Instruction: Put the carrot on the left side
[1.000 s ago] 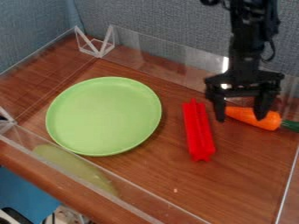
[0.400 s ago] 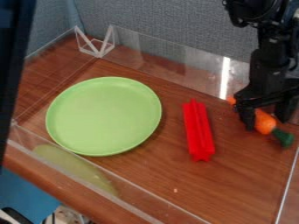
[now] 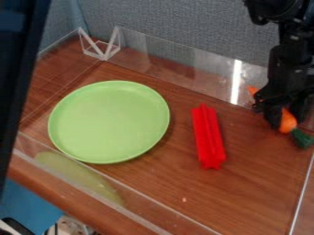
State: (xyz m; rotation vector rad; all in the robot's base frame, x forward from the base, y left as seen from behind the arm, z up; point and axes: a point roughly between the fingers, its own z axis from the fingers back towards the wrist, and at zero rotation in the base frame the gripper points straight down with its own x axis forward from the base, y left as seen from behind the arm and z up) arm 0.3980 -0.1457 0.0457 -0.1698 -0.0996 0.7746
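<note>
Lying at the far right edge of the worktop, the carrot appears as a small orange tapered piece with a dark green stem end pointing toward the lower right. The black hand points steeply down over it, its fingers set on either side of the orange body and drawn in against it, so the hand is closed around the carrot, which rests on or just above the wood. To the left of the carrot, apart from it, lies a long red ridged bar, straight and narrow, running toward the viewer. Further left sits a round, shallow, smooth light-green plate with a raised rim; nothing lies on it. The worktop is glossy reddish-brown wood with visible grain, enclosed by low transparent walls that catch bright reflections. A small clear triangular stand sits in the far left corner. A pale greenish smear shows on the near transparent wall. The backdrop behind is blue-grey textured fabric.
</note>
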